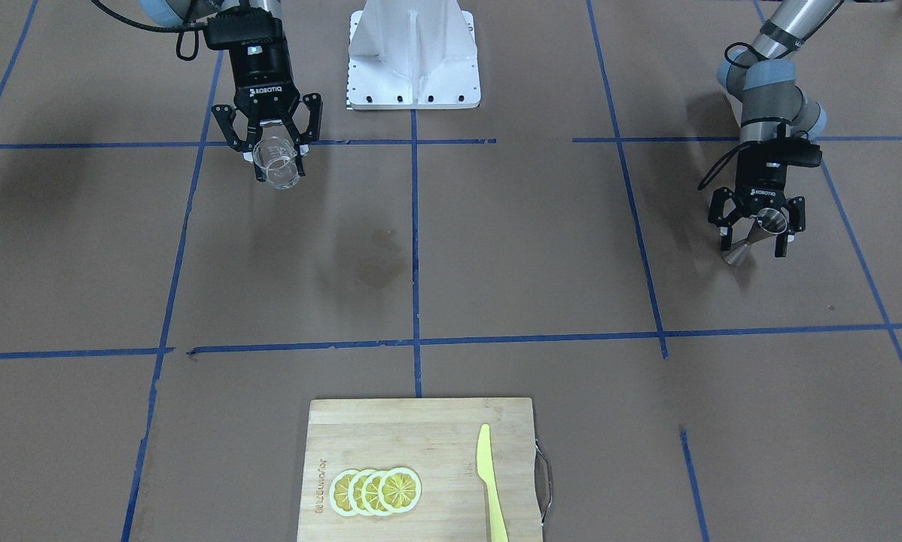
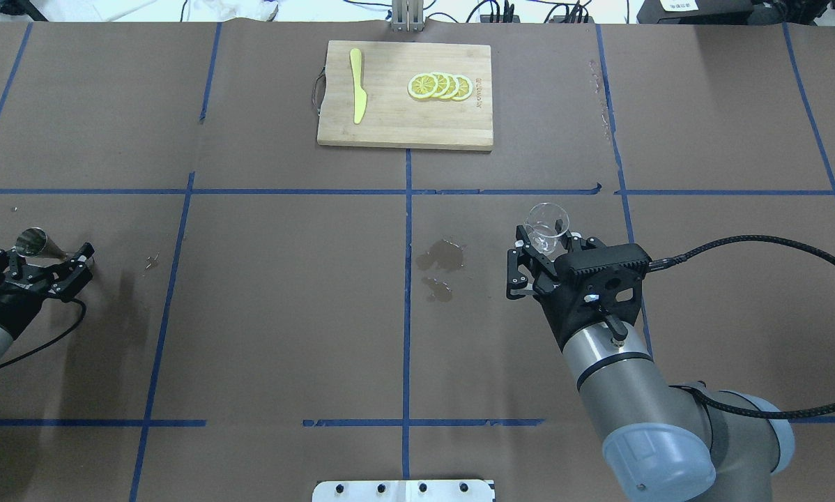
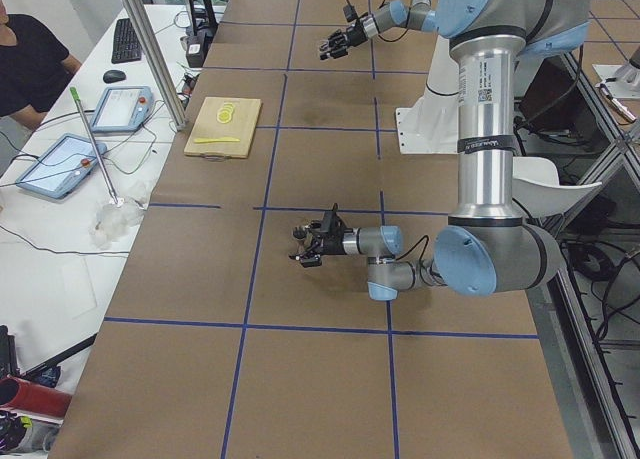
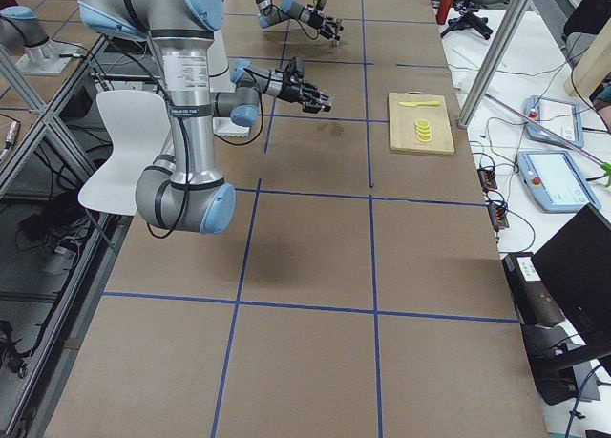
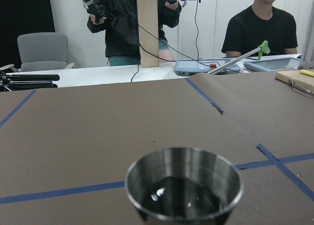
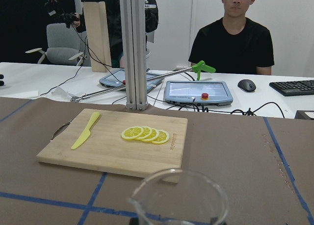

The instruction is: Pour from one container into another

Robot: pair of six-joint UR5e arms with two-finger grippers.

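The small clear glass beaker is off the table, and my right gripper is shut on it. From overhead the beaker sticks out in front of the right gripper, right of the table's middle. Its rim fills the bottom of the right wrist view and it looks empty. The silver hourglass jigger stands upright at the table's far left between the spread fingers of my left gripper, which is open with a gap on both sides. Something dark glints inside the jigger's cup.
A wooden cutting board lies at the far middle edge with lemon slices and a yellow knife on it. Dark wet stains mark the table's centre. The robot's white base is at the near edge. People sit beyond the table.
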